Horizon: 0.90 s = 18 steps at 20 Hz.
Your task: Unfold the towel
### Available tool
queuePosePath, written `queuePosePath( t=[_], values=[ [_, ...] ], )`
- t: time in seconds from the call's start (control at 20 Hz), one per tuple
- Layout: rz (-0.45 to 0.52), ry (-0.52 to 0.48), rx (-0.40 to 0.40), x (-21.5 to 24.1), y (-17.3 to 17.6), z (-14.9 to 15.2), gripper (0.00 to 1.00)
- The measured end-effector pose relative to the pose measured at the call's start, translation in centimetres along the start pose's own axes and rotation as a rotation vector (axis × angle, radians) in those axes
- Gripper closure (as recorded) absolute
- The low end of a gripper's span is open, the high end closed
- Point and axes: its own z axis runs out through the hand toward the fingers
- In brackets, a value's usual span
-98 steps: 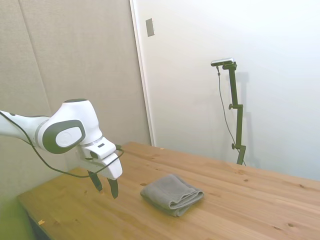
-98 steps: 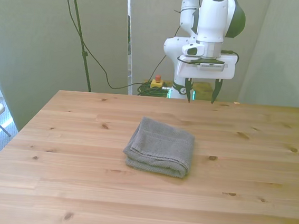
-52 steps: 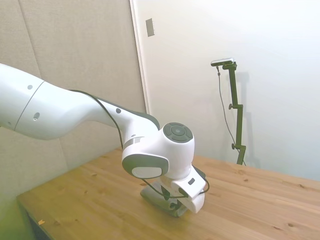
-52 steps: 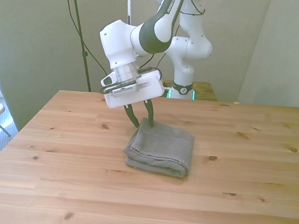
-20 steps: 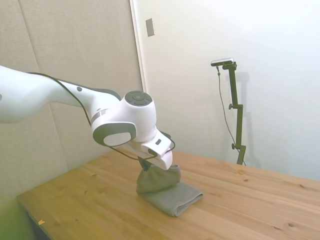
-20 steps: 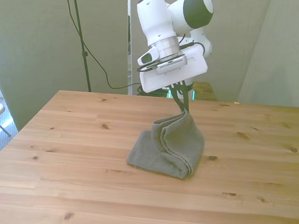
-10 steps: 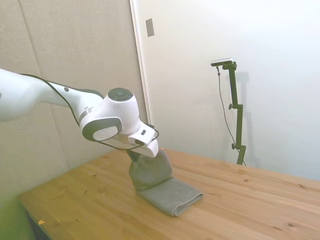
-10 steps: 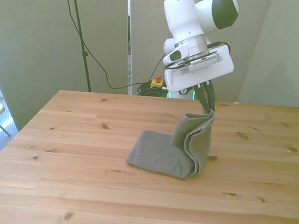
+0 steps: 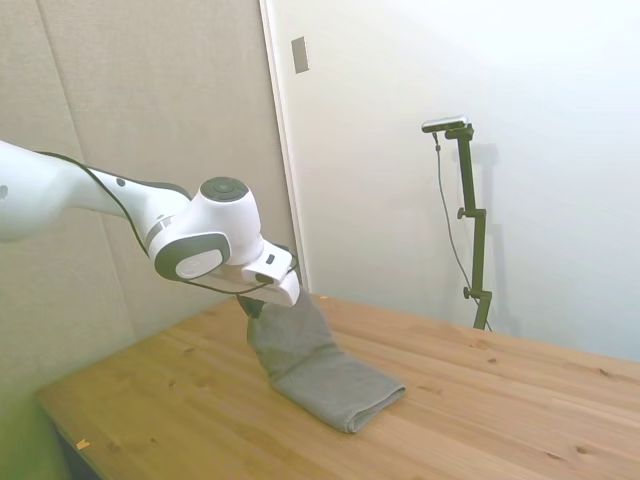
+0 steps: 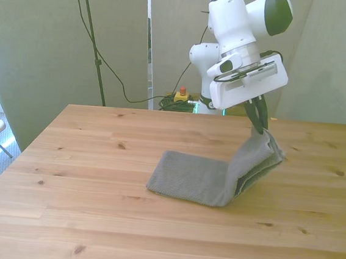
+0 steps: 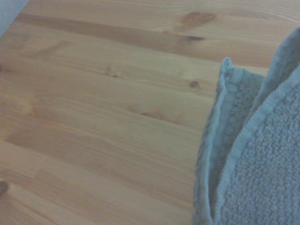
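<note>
The gray terry towel (image 10: 199,178) lies partly opened on the wooden table (image 10: 91,219). One layer rests flat, while its top layers (image 10: 257,162) slant up toward the front view's right. My gripper (image 10: 260,127) is shut on the raised corner of the towel, a little above the table. In the side view the towel (image 9: 320,370) hangs from the gripper (image 9: 256,306) down to the flat part. The wrist view shows the towel's hemmed layers (image 11: 253,154) close up over bare wood.
The wooden table's (image 9: 520,400) far edge runs just behind the gripper in the front view. Cables and a small red-topped object (image 10: 181,92) lie on the floor behind the table.
My gripper closed on the towel's top layers, lifted them and carried them toward the front view's right; in the last half second it moved further right, opening the fold wider.
</note>
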Motion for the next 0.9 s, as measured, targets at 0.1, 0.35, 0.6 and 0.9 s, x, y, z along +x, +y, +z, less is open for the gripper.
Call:
queuePosePath(
  t=[0.1, 0.35, 0.6, 0.9],
  values=[
    [-0.012, -0.027, -0.003, -0.4, -0.2, 0.6, 1.0],
    [-0.04, -0.095, -0.005, -1.2, -0.2, 1.3, 0.0],
    [-0.046, -0.121, -0.005, -1.5, -0.4, 1.4, 0.0],
    [-0.046, -0.126, -0.005, -1.6, -0.4, 1.5, 0.0]
  ],
)
